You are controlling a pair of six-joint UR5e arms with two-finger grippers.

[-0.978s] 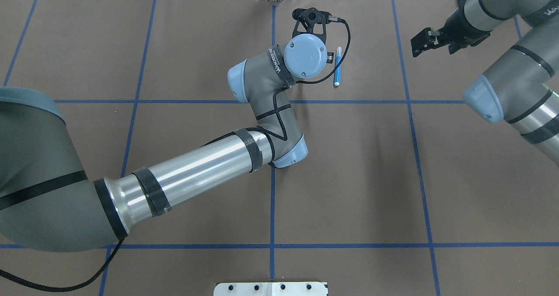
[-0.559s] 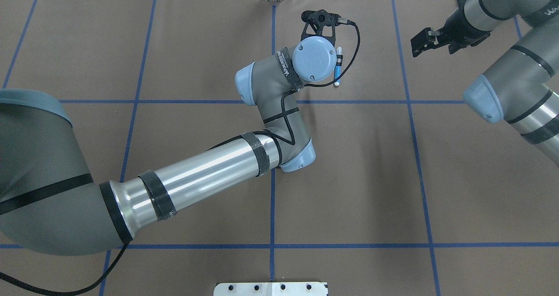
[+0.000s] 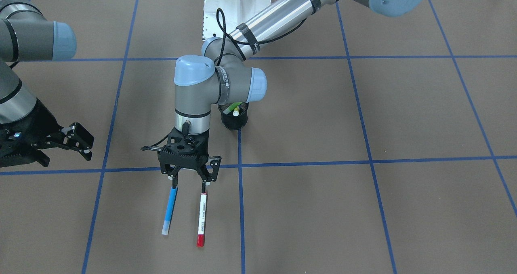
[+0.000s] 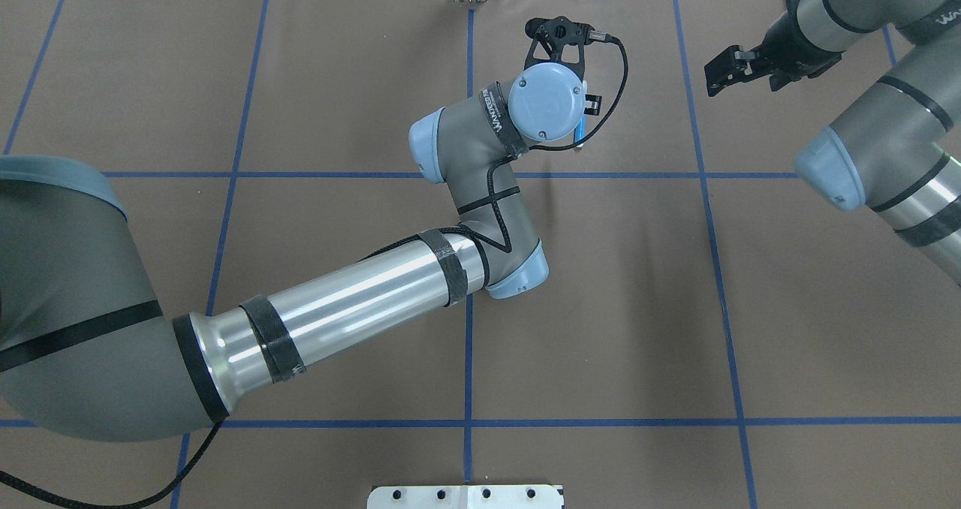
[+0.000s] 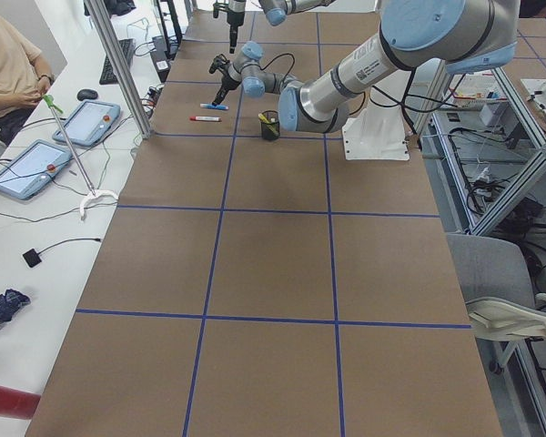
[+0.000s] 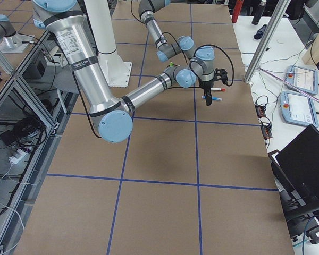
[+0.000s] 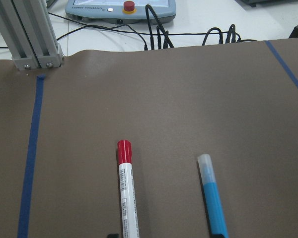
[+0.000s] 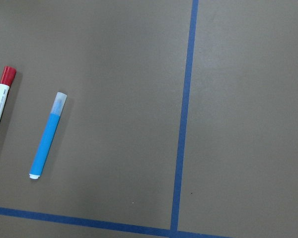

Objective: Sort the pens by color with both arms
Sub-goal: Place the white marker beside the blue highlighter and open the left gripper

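exterior front-facing view: left gripper (image 3: 190,184) spread above two pens

the left gripper points down at a slant with its fingers wide apart, one tip over the end of the blue pen (image 3: 169,211), the other over the end of the red-capped pen (image 3: 201,219). both pens lie side by side on the table (image 3: 363,209), not touching. the right gripper (image 3: 76,142) hangs well aside, fingers parted, holding nothing.

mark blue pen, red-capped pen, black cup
blue pen (image 3: 170,210), front-facing view, mid barrel
red-capped pen (image 3: 201,217), front-facing view, white barrel
black cup (image 3: 234,123), front-facing view, outer wall
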